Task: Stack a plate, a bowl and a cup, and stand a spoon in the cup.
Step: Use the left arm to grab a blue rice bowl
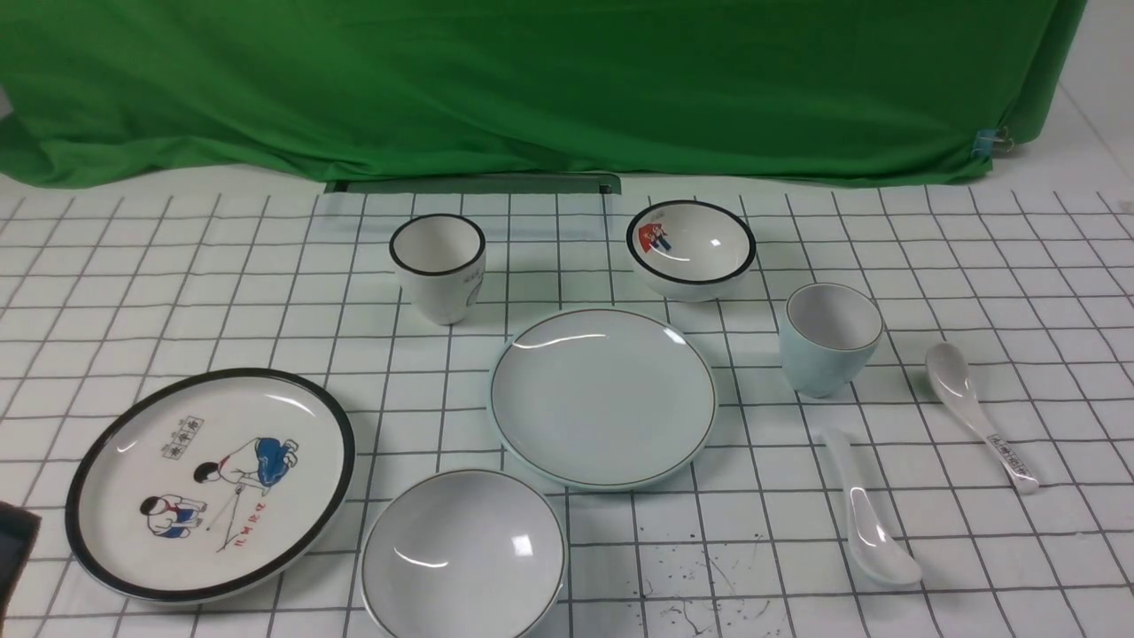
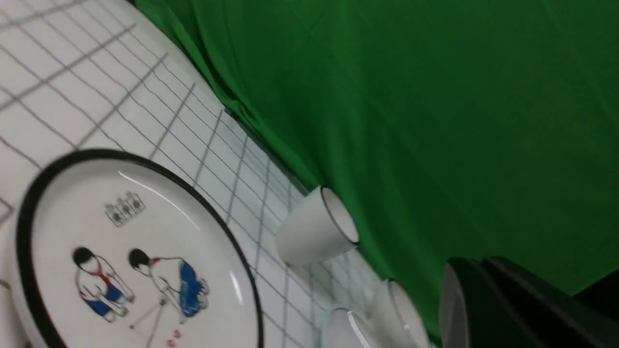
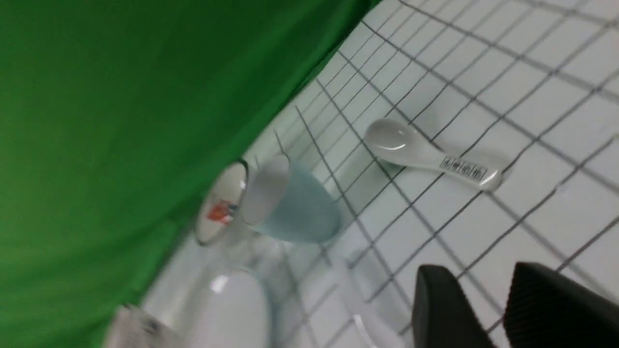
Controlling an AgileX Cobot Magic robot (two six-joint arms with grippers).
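Observation:
The plain plate point(image 1: 602, 399) lies at the middle of the checked cloth, with nothing on it. The plain bowl point(image 1: 462, 554) stands near the front edge, in front of the plate and slightly to its left. Right of the plate stands the pale blue cup point(image 1: 828, 337), upright and empty. The plain white spoon point(image 1: 868, 514) lies flat in front of the cup. In the left wrist view my left gripper point(image 2: 476, 263) is shut on nothing, off to the side of the cartoon plate. My right gripper point(image 3: 478, 270) stands open over bare cloth, apart from the cup point(image 3: 295, 208), with nothing between its fingers.
A black-rimmed cartoon plate point(image 1: 292, 523) lies front left. A black-rimmed cup point(image 1: 438, 266) and a cartoon bowl point(image 1: 691, 248) stand at the back. A spoon with a printed label point(image 1: 979, 412) lies right of the pale cup. A green curtain point(image 1: 532, 80) closes the back.

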